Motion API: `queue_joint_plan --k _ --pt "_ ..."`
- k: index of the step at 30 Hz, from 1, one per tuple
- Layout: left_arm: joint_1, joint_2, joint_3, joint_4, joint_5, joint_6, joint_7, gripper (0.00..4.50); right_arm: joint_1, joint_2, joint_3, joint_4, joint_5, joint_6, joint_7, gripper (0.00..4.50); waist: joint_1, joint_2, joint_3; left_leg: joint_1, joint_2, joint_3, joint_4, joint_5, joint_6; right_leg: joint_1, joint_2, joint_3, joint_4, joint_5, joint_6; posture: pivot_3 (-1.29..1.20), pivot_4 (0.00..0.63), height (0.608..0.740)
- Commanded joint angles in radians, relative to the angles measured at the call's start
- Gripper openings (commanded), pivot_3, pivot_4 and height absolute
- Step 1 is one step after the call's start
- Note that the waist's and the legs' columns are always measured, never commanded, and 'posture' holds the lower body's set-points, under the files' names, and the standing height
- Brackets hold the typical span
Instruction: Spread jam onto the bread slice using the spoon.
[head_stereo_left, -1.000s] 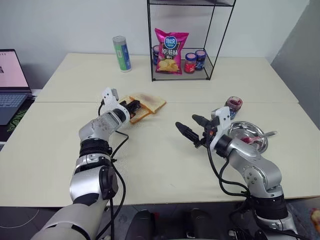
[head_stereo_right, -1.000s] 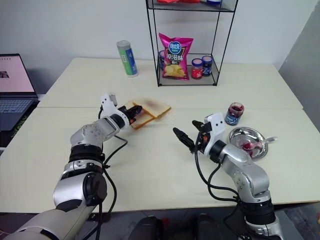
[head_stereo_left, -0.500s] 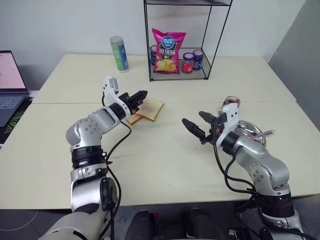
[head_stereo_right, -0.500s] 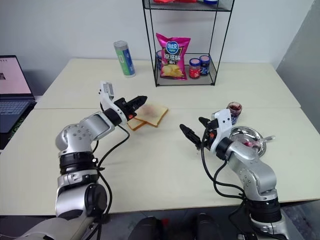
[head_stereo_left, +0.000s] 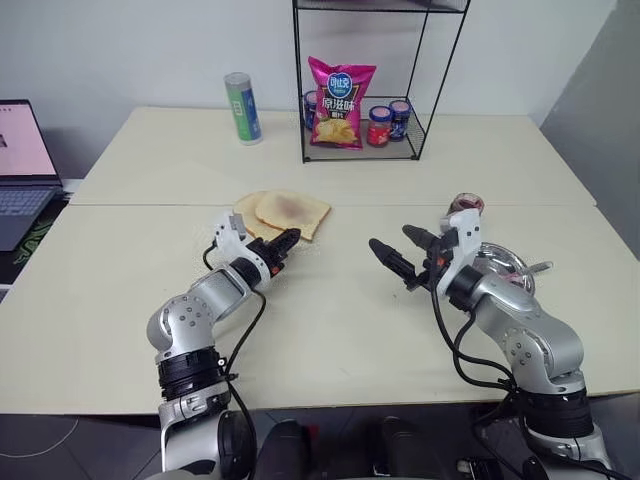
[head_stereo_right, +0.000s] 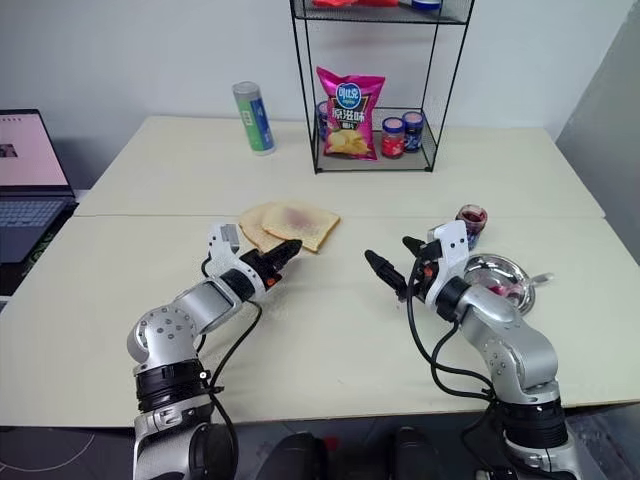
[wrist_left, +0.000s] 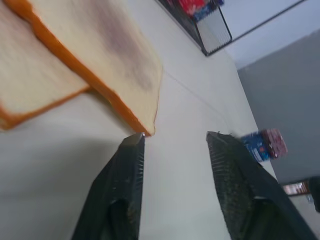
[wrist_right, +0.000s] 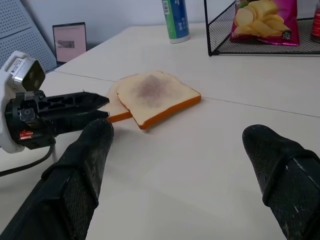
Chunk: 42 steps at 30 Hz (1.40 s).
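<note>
- Both claws are empty: our left claw (head_stereo_left: 284, 247) has its fingers apart, holding nothing, just short of the near corner of the bread slice (head_stereo_left: 291, 211); our right claw (head_stereo_left: 400, 257) is spread wide in mid-air, well apart from the bread.
- We see the bread slice lying flat on the surface (head_stereo_left: 330, 330), overlapping a second slice (head_stereo_left: 246, 210), with a faint purple smear at its centre.
- We judge the jam is already spread and adjusting the bread comes next.
- The spoon (head_stereo_left: 532, 270) rests across the steel dish (head_stereo_left: 497, 262) behind our right arm, handle sticking out over the right-hand rim, long axis running across the dish.
- Next we need the left claw to close on the bread slice.
</note>
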Motion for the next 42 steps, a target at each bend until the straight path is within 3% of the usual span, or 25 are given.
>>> queue_joint_plan --k 1,7,21,22,42 --pt "-0.018 -0.047 -0.004 0.058 -0.007 -0.080 0.005 3.16 -0.018 -0.016 -0.029 -0.034 0.013 -0.007 0.006 4.50 0.000 0.000 0.000 0.000 0.000 0.000 0.000 0.000 0.000 0.000 0.000 0.000 0.000 0.000 0.000 0.00 0.150 0.740" --pt "-0.069 -0.077 0.001 0.169 -0.009 -0.153 0.022 4.44 -0.035 -0.017 -0.025 -0.029 0.015 -0.004 0.002 4.50 0.003 0.000 0.000 0.000 -0.001 0.000 0.000 0.000 0.000 0.001 0.002 0.000 -0.001 0.000 0.000 0.00 0.150 0.740" --pt "-0.329 -0.047 0.050 0.680 0.015 -0.337 -0.036 4.44 -0.033 -0.024 -0.034 -0.046 0.010 -0.004 -0.005 4.50 0.009 0.000 0.000 0.000 -0.002 0.000 0.000 0.000 0.001 0.001 0.002 -0.004 -0.002 -0.002 0.004 0.00 0.150 0.740" --pt "-0.331 -0.045 0.044 0.679 0.015 -0.333 -0.041 4.09 -0.031 -0.024 -0.036 -0.050 0.010 -0.004 -0.006 4.50 0.011 0.000 0.000 0.000 -0.002 0.000 0.000 0.000 0.001 0.001 0.002 -0.004 -0.002 -0.002 0.004 0.00 0.150 0.740" --pt "-0.302 -0.043 0.024 0.523 -0.013 -0.271 -0.028 0.25 -0.045 -0.015 -0.028 -0.020 -0.001 -0.027 0.001 4.50 0.004 0.000 0.000 -0.001 -0.001 0.000 -0.002 0.000 0.001 0.000 0.002 -0.003 -0.003 0.000 0.001 0.00 0.150 0.740"
